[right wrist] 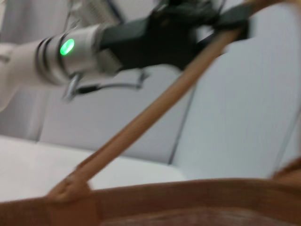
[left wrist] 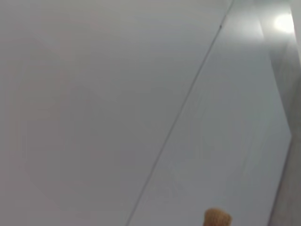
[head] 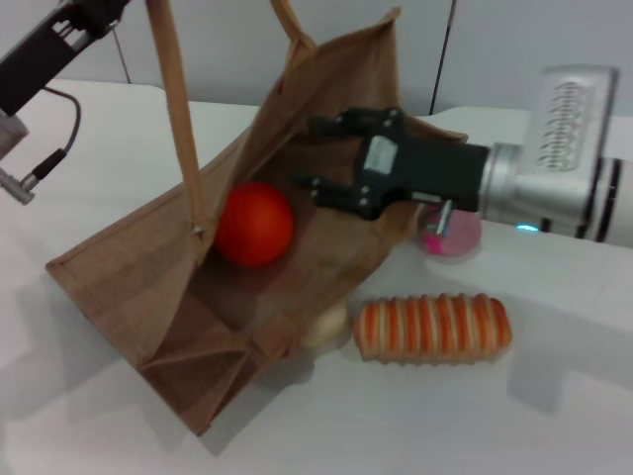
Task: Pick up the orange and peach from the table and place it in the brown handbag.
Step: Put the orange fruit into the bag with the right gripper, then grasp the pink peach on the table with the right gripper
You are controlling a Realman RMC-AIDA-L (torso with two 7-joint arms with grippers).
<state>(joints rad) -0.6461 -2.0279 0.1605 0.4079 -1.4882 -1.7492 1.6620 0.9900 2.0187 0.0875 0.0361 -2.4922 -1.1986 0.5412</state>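
Head view: the brown handbag (head: pixel 247 297) lies tipped on the white desk (head: pixel 495 416) with its mouth propped open, and every place below is given against it. The orange (head: pixel 254 224) already sits inside, against the bag's inner wall. The right pincer (head: pixel 318 154) hovers just over the bag's open mouth with its fingers spread wide and nothing between them. The peach (head: pixel 453 235) rests on the desk just outside the bag, partly hidden under the right arm's wrist. A small beige ball (head: pixel 326 327) touches the bag's outer side, and a striped loaf (head: pixel 433 328) lies just beyond it. The left pincer (head: pixel 84 18) is raised above the bag, where one long handle (head: pixel 176 109) runs up to it; I cannot tell from here how its fingers stand.

Left wrist view: only a pale wall and a scrap of the tan handle (left wrist: pixel 217 217) show.

Right wrist view: the left arm's pincer (right wrist: pixel 207 19) is closed on the handle (right wrist: pixel 155 110), holding it up above the bag's rim (right wrist: pixel 188 197).

By my reading, the orange is delivered and the peach is next: the right arm must pull clear of the bag, come down on the peach beside it, grip, and carry it in, while the left arm holds the mouth open.
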